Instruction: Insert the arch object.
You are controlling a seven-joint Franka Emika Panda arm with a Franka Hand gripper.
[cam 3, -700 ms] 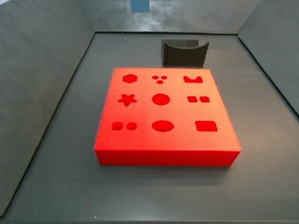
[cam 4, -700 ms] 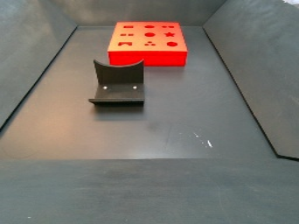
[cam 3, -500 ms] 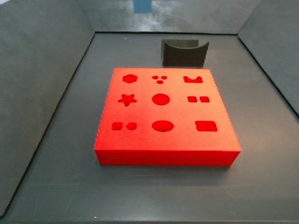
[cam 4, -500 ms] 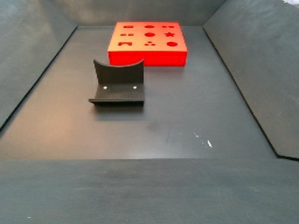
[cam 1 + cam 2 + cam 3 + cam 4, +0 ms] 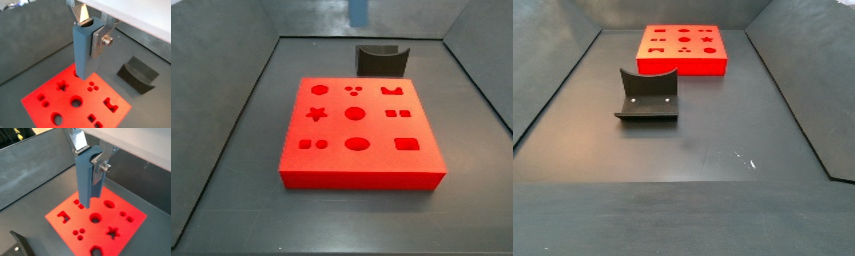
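Observation:
My gripper [image 5: 89, 37] is shut on the arch object [image 5: 81, 55], a long blue-grey block with a semicircular groove in its upper end. It shows in both wrist views, gripper [image 5: 89, 163] and arch object [image 5: 85, 188] alike. The block hangs upright well above the flat red board [image 5: 93, 102] with shaped holes. In a side view only the block's lower end [image 5: 358, 12] shows at the top edge, behind the board [image 5: 358, 180]. The board also lies at the far end of the floor [image 5: 680, 66].
The dark fixture [image 5: 382, 58] stands on the floor just behind the board; it also shows in a side view [image 5: 647, 95] and in both wrist views [image 5: 139, 75] [image 5: 20, 245]. Grey walls slope up around the dark floor [image 5: 714, 150].
The blue-grey block's end at the top of the side view has shifted to the right. The board and fixture have not moved.

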